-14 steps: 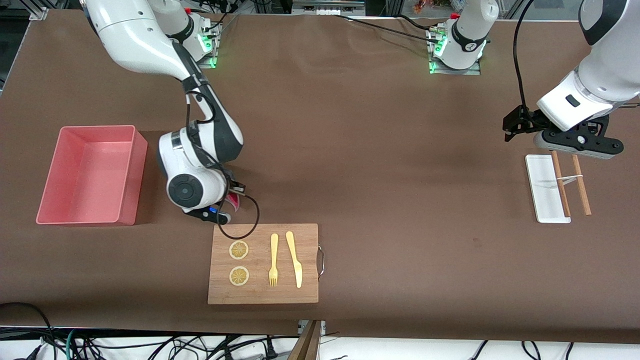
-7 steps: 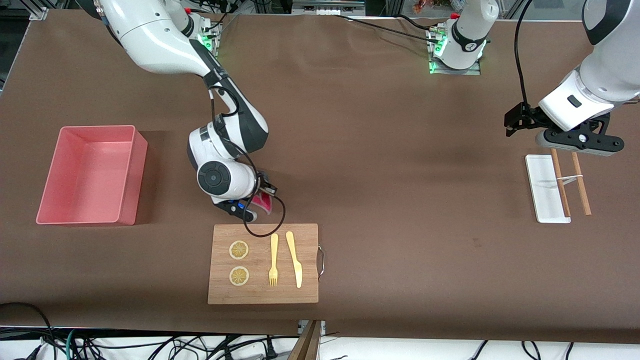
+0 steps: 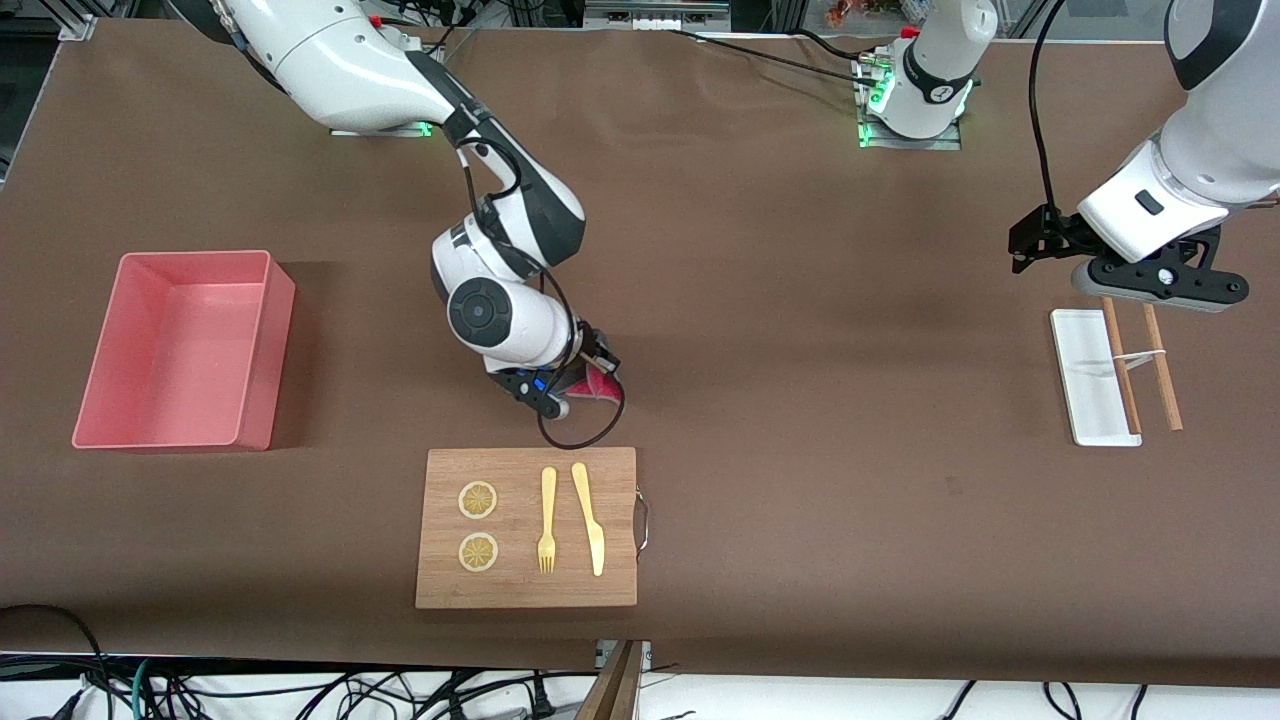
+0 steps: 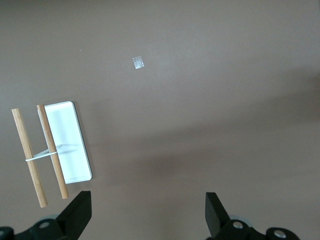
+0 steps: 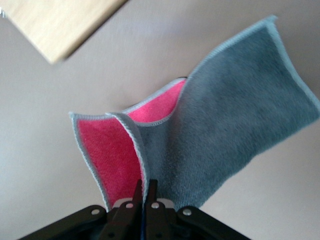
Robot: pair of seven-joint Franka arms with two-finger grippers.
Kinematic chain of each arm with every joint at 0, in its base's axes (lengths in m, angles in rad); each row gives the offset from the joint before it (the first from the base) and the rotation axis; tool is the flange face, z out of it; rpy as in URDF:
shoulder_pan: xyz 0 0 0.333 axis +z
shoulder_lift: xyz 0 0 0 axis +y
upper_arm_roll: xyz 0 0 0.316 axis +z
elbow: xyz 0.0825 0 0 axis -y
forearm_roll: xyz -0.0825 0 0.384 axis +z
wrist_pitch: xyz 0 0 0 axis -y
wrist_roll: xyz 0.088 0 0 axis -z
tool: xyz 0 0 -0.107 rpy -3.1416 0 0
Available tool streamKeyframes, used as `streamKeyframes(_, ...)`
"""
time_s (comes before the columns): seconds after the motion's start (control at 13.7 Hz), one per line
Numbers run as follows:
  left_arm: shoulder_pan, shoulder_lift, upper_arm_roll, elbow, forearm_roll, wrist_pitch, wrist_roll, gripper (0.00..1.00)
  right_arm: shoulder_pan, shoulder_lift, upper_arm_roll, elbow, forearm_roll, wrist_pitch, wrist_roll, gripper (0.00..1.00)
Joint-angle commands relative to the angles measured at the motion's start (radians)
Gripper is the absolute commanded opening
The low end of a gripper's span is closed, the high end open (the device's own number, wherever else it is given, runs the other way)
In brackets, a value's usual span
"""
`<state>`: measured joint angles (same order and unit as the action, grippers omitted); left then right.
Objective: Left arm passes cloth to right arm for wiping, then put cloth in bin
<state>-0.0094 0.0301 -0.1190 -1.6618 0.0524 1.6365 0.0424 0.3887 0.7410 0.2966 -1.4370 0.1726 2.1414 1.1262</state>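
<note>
Cloth (image 5: 210, 125) pinched between right fingers (image 5: 137, 192) (hanging)

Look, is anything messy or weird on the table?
Nothing is spilled or broken. The cloth hangs folded and crumpled from the right tool, pinched shut on it, over the table just beyond the cutting board. The pink bin has nothing in it.
</note>
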Motion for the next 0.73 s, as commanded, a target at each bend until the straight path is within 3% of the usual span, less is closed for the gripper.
streamKeyframes(0.0,-0.001,0.007,0.001,0.023,0.004,-0.017,-0.013,1.0,-0.008,-0.006,0.027,0.007,0.013,-0.056,0.021,0.0)
streamKeyframes(0.44,-0.003,0.004,-0.001,0.023,0.004,-0.021,-0.012,1.0,-0.036,-0.061,0.015,0.013,0.001,-0.332,-0.124,0.0)
streamKeyframes(0.65,-0.003,0.004,-0.001,0.023,0.004,-0.021,-0.012,1.0,-0.044,-0.075,-0.068,0.006,-0.005,-0.449,-0.259,0.0)
